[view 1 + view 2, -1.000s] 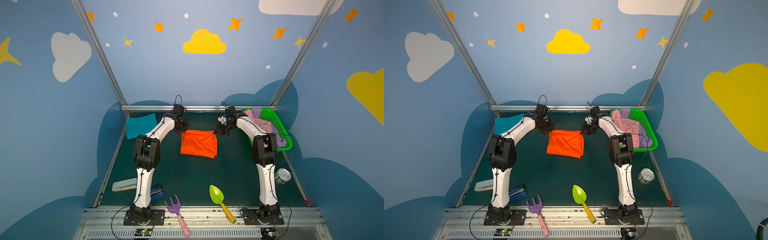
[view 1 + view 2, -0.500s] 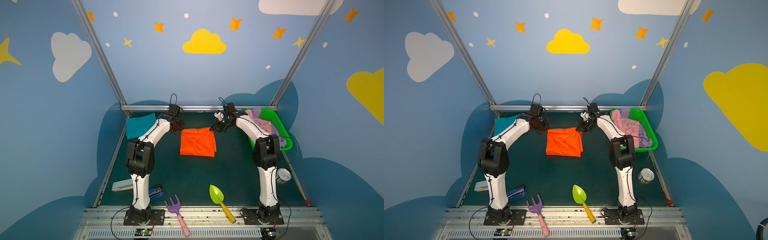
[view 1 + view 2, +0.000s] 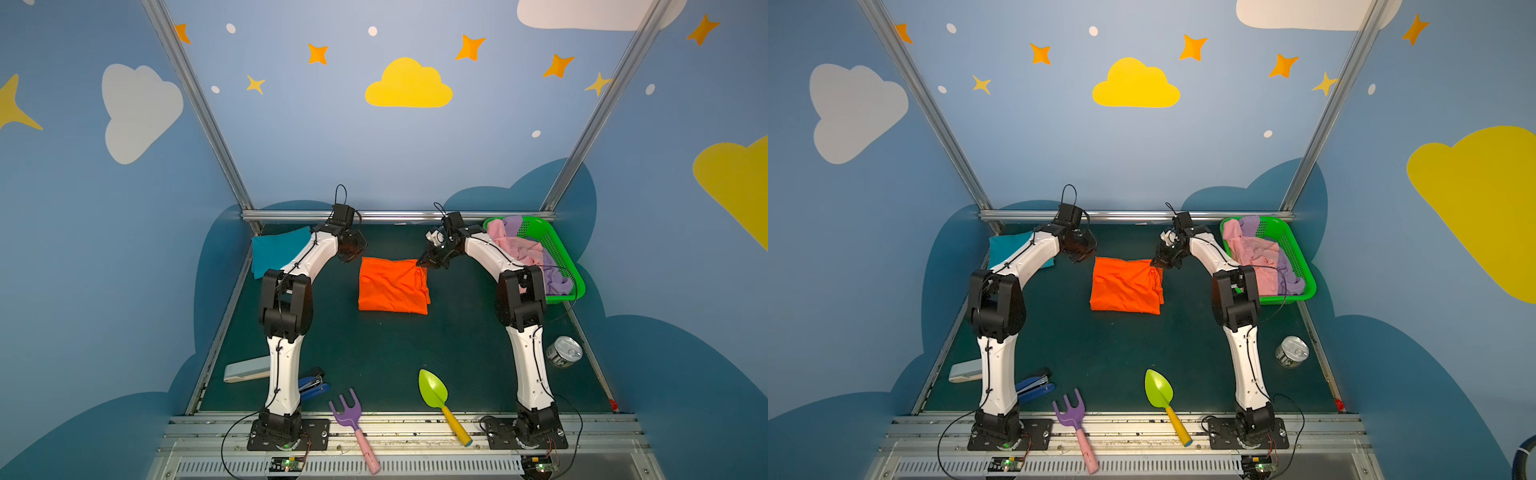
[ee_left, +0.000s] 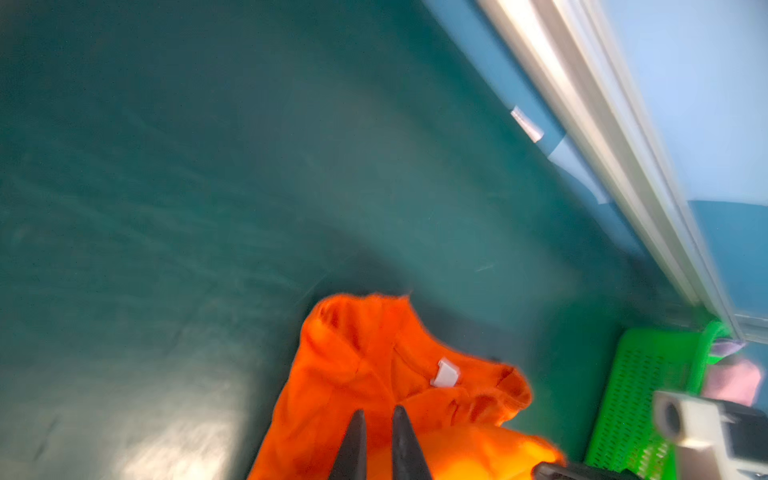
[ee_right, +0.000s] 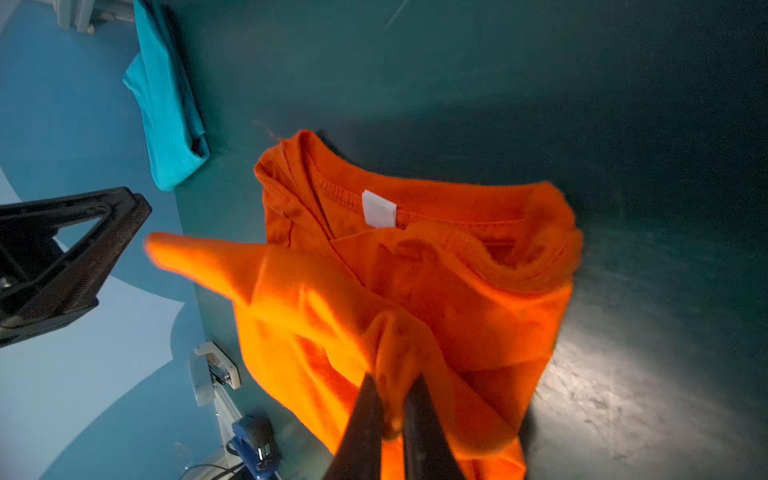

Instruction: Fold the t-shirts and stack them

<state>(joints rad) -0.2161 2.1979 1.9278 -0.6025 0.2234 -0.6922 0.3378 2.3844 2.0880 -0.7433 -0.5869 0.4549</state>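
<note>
Orange t-shirt (image 5: 457, 316) is pinched by right tool (image 5: 395, 378); left tool (image 4: 378, 411), barely parted, empty, hovers beside it.

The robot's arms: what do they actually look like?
Both the left arm and the right arm have smooth white shells on the long links and chunky black joints. Thin black cables run along the white shells, and each arm bolts to a black base plate. The fingers are slim, black and taper to points.

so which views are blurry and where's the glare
left wrist view: motion-smeared all over, orange t-shirt soft, glare on the mat; right wrist view: neck label crisp, nearest fold blurred, glare on the mat too; both top views: sharp, evenly lit
</note>
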